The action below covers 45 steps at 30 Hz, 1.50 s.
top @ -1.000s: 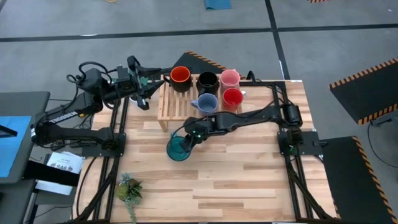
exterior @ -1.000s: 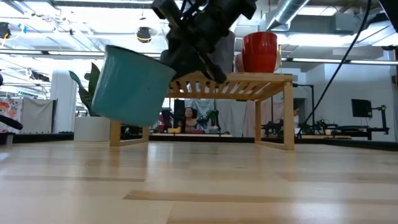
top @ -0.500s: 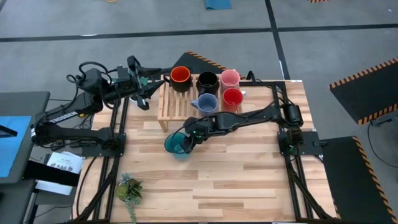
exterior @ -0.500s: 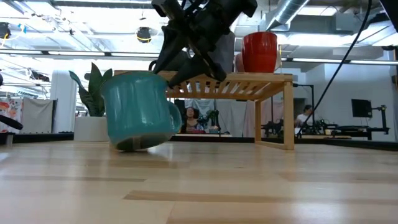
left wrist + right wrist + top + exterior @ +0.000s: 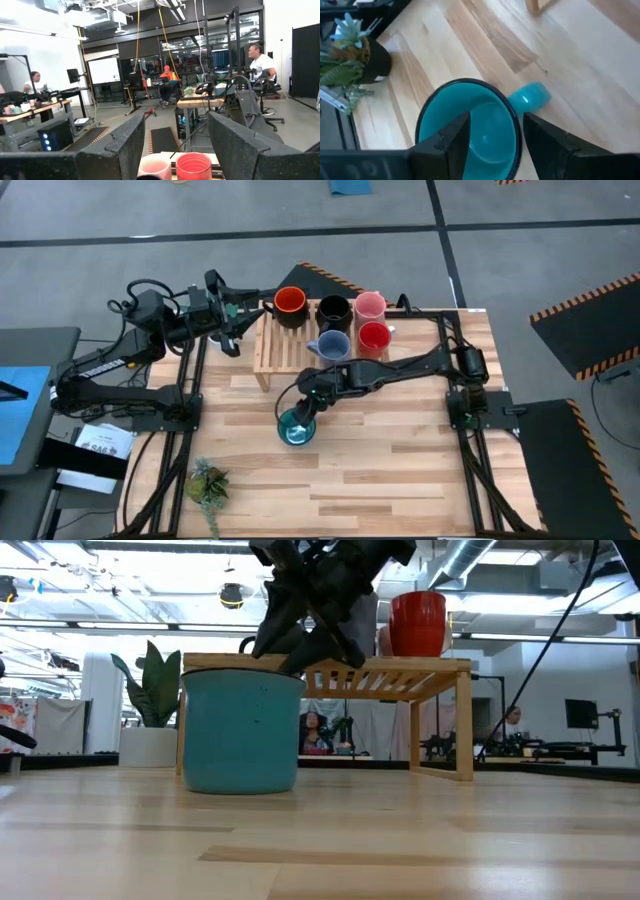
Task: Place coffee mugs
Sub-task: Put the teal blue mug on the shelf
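Observation:
The larger teal mug (image 5: 295,427) stands upright on its base on the table, in front of the wooden rack (image 5: 272,358). My right gripper (image 5: 306,406) hangs open just above it. One finger (image 5: 454,136) is over the mug's inside and the other (image 5: 546,141) is outside the rim, beside the handle (image 5: 532,95). The rack carries an orange-inside dark mug (image 5: 290,303), a black mug (image 5: 333,310), a pale pink mug (image 5: 370,306), a red mug (image 5: 374,336) and a blue-grey mug (image 5: 331,345). My left gripper (image 5: 236,320) waits open, raised beyond the rack's far left corner.
A small potted plant (image 5: 207,485) stands near the table's near left corner, also seen from the right wrist (image 5: 350,55). Bare wood lies to the right of and nearer than the teal mug. People sit in the room beyond the table.
My right gripper has opened and let go of the teal mug. The mug, which hung tilted above the table, has dropped and rocked. It now stands upright on its base, slightly nearer the table's near edge.

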Each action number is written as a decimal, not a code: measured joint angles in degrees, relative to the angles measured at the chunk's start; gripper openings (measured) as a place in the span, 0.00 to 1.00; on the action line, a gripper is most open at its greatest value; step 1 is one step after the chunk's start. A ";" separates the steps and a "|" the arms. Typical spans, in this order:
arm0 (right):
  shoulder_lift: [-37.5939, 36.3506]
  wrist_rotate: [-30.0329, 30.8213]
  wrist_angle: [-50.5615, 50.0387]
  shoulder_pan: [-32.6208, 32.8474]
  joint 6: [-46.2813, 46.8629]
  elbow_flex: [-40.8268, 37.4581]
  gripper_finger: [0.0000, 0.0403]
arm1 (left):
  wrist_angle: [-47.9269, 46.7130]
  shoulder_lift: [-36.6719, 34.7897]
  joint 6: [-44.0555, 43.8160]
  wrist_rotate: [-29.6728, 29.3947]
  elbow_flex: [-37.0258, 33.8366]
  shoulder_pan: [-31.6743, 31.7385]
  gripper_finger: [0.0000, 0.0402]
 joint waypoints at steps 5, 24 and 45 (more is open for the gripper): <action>-5.90 2.86 -8.47 0.37 -8.36 -0.52 0.51 | -3.49 -0.42 -0.28 0.00 -0.07 0.00 0.51; -35.28 18.53 -32.38 14.36 1.23 -20.01 0.51 | -16.76 -2.28 -15.22 5.31 -0.04 -1.25 0.51; -58.70 30.48 -19.65 23.90 18.01 -39.60 0.51 | -44.32 17.58 -45.50 -14.99 -0.08 -25.75 0.51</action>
